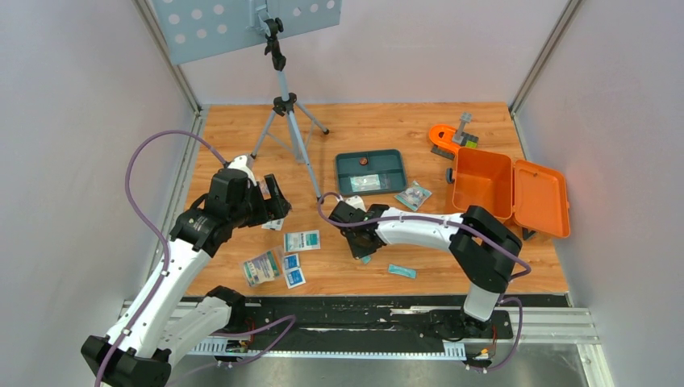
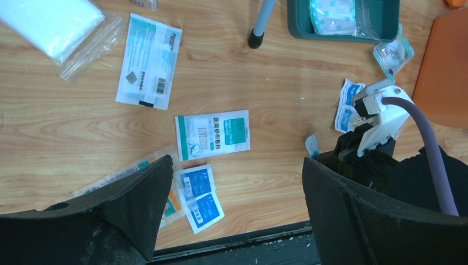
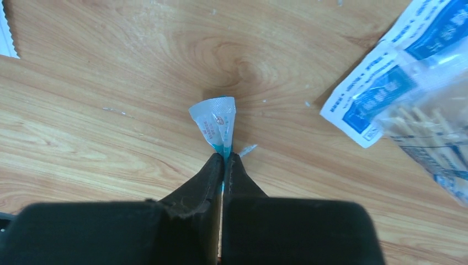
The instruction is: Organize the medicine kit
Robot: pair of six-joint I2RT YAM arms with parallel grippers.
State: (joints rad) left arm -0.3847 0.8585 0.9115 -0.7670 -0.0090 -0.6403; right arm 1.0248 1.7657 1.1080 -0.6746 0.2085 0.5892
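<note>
Reaching left across frame centre, the right gripper (image 3: 223, 156) pinches a clear teal-tipped plastic sachet (image 3: 214, 117). The left gripper (image 2: 236, 165) hovers mid-left, fingers wide apart; the orange rectangular plastic medicine kit (image 1: 508, 193) lies open at right

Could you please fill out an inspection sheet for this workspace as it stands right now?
Surface: wooden tabletop, a few white specks.
Job's things: medicine kit at the right, lid open.
Clutter: teal tray mid-table with a clear bag in it; packets loose front left; orange curved piece behind the kit.
Grippers: left gripper open above the packets, holding nothing; right gripper shut on a teal sachet.
Cables: purple cable looping along each arm.
Surroundings: tripod standing on the table; perforated panel above; white walls.
</note>
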